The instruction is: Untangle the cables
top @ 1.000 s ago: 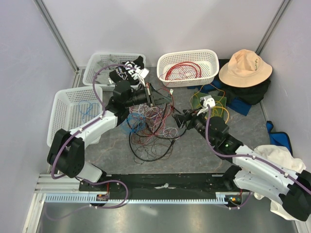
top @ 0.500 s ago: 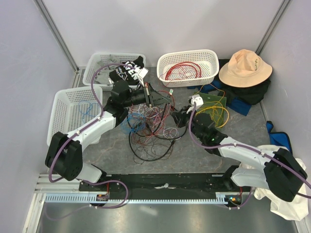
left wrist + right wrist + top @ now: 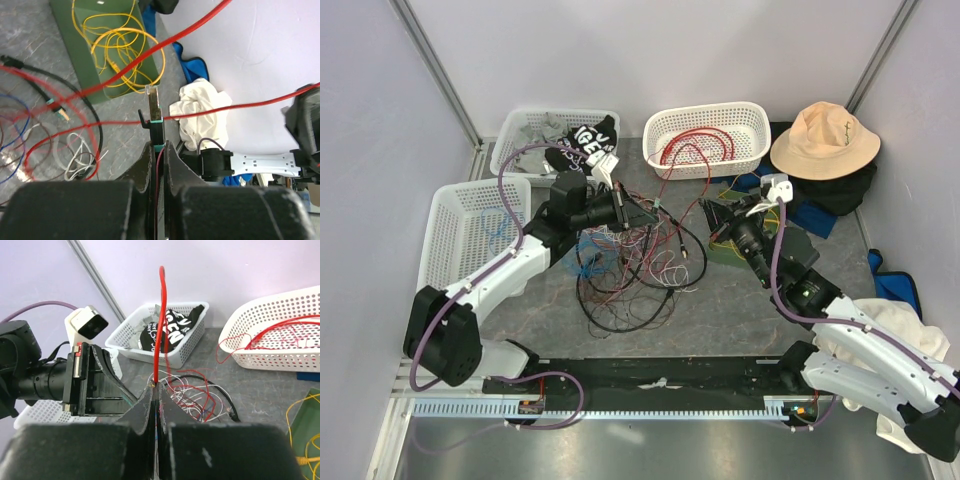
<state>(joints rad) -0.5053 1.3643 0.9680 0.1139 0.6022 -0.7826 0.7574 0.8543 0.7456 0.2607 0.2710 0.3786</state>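
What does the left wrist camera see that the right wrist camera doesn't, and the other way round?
Only the left wrist view shows the crumpled white cloth and the clear plug pinched in the left end effector. Only the right wrist view shows the white baskets, the black garment lying in one, and the right end effector shut on a red cable that rises straight up. Both show red cable, the yellow cable on its green mat, and thin wires on the grey table.
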